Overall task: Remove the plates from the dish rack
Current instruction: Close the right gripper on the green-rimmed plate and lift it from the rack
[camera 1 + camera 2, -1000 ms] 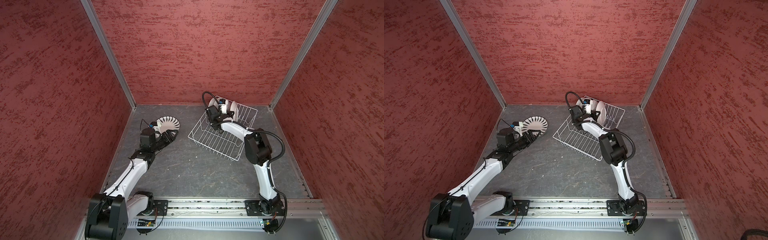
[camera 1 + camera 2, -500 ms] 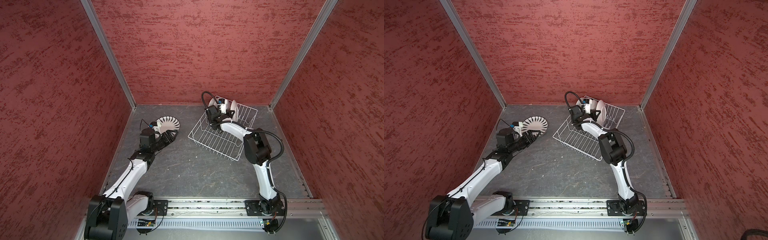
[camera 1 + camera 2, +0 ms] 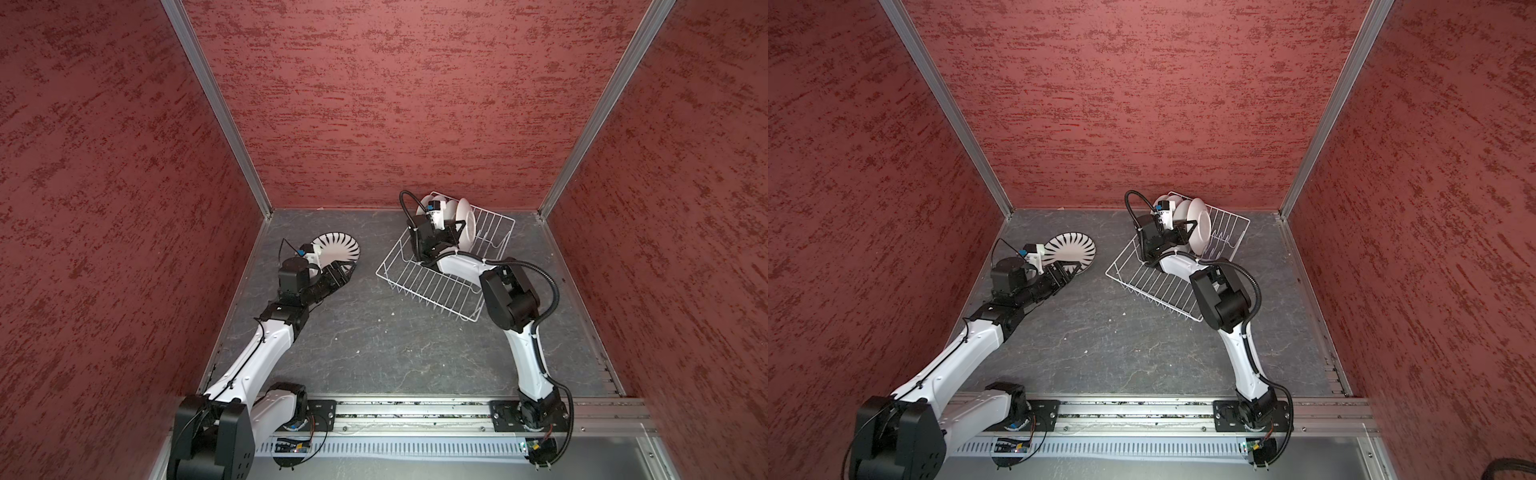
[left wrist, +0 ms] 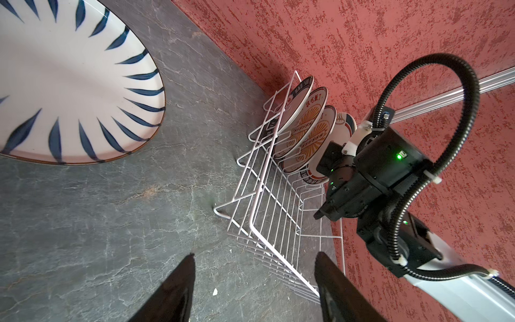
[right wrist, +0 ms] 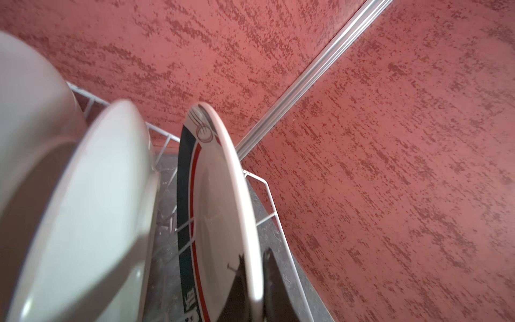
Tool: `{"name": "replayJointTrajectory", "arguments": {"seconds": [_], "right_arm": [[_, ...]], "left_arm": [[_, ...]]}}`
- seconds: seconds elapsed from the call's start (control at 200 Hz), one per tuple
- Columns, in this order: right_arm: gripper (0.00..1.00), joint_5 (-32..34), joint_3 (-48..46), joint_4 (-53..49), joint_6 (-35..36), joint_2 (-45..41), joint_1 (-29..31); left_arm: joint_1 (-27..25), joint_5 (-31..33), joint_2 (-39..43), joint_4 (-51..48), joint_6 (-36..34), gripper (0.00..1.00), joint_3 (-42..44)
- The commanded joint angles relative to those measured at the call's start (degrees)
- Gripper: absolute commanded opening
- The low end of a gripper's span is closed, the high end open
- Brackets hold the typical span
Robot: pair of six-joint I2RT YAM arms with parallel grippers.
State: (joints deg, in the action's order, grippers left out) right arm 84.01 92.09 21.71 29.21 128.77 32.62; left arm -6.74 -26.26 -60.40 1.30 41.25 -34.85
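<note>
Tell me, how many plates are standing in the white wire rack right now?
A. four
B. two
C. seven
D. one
A: the left wrist view shows four plates upright in the dish rack, the end plate pinched by the right gripper; the striped plate lies flat on the table.

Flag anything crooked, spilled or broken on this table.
The dish rack sits crooked, its sides running diagonal to the walls. A small white fleck lies loose on the table near it. The plates in the rack show no chips.
</note>
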Motion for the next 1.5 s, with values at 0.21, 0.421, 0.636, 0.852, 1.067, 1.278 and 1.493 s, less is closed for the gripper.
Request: {"name": "replayJointTrajectory", "arguments": {"seconds": [0.21,0.421,0.636,0.852,1.067,1.278,1.493], "right_arm": [[0.00,1.9,4.3,65.5,57.1,6.6,1.3],[0.00,1.3,3.4,59.1,52.9,3.3,1.7],[0.00,0.4,3.5,54.7,51.4,-0.3,2.1],[0.00,-0.1,4.0,50.7,50.9,-3.8,2.6],[0.00,-1.4,6.4,43.8,48.3,-7.8,4.7],[0.00,-7.2,9.6,5.8,19.0,-17.5,7.3],[0.00,-23.4,16.4,-39.8,-22.9,-25.2,6.8]], "left_arm": [[0.4,0.2,1.3,-0.3,-1.3,0.68,-1.1],[0.5,0.2,1.9,-0.7,-1.3,0.68,-1.0],[0.5,0.2,2.0,-0.7,-1.0,0.68,-1.3],[0.5,0.1,2.1,-0.8,-1.0,0.68,-1.5],[0.5,-0.2,2.0,-0.9,-1.0,0.67,-2.1],[0.4,-0.5,2.0,-1.2,-1.1,0.67,-2.7],[0.0,-1.7,1.8,-0.5,-0.6,0.67,-3.5]]}}
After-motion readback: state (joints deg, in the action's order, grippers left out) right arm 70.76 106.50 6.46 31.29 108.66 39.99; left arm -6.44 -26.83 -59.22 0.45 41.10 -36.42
